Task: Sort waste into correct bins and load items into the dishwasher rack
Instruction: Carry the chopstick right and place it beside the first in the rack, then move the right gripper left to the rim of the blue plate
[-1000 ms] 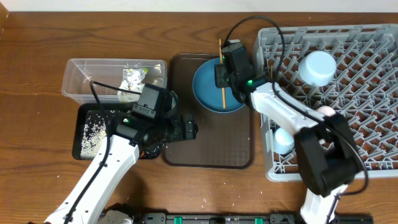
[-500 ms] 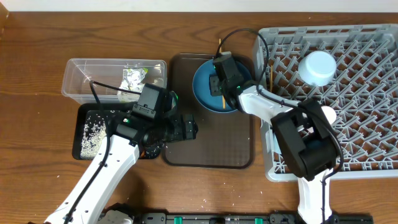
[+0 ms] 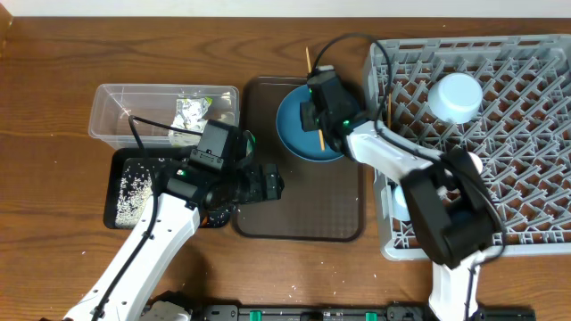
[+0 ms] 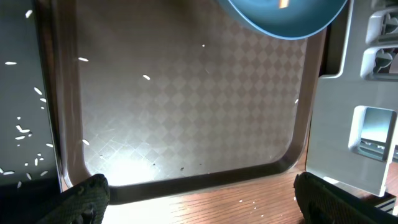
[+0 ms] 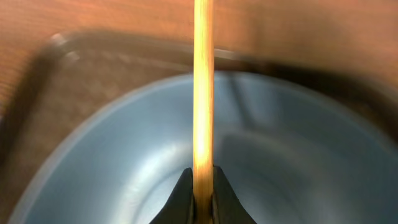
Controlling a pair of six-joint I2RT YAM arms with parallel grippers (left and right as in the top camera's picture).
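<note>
**Right tool and chopstick.** The right tool (image 5: 202, 198) is fully closed on one wooden chopstick (image 5: 203, 93), which is pinched between the two fingertips. The stick runs straight out from the tips, above the blue plate (image 3: 294, 141). Its far end passes over the far rim of the brown serving tray (image 3: 303, 223). The plate lies in the far right corner of that tray.

**Left tool.** The left tool (image 4: 202, 202) stands wide open and holds nothing. It hovers over the left side of the serving tray. A few rice grains (image 4: 145, 77) lie on the tray floor below it.

**Change.** A second ago the right tool's jaws were about half open over the plate. They are now shut on the stick, whose far end has swung slightly left and further beyond the tray rim. The left arm has not moved.

**Surroundings.**
- The dishwasher rack (image 3: 535, 223) sits just right of the serving tray.
- A second chopstick (image 3: 387, 107) is at the rack's edge nearest the tray.
- The clear tub (image 3: 111, 111), off the tray's far left, holds the printed wrapper (image 3: 190, 111).
- The black tray (image 3: 118, 214), off the tray's near left, holds rice.

**Writing.** The wrapper's print is too small to read, and no other lettering is legible.
</note>
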